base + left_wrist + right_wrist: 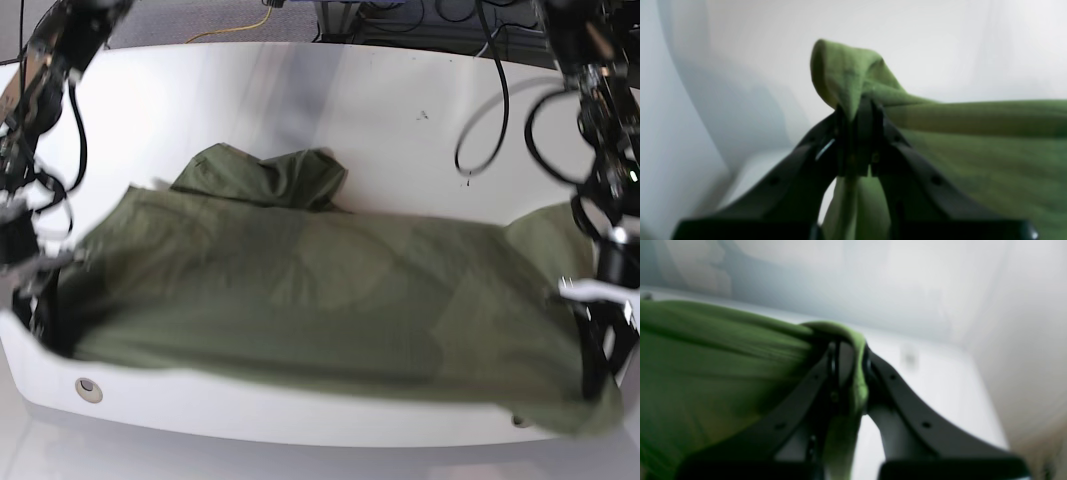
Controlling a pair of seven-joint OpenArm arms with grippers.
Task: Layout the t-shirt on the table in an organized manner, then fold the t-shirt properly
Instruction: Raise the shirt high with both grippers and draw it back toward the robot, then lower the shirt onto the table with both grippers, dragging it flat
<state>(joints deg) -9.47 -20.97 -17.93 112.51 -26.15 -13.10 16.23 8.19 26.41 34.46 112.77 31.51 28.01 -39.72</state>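
right gripper (pixel 848 353) clenched on a bunched edge of the t-shirt (pixel 300 300) — cloth stretches away from it across the table (pixel 250 110), a crumpled hump beyond the taut span. left gripper (pixel 858 113) at the far end — also clamped on a pinched fold.

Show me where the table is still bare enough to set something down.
Bare table lies beyond the t-shirt, out to the far edge; a narrow strip runs along the near edge by the grommet hole. The middle is covered, and each side is crowded by an arm.
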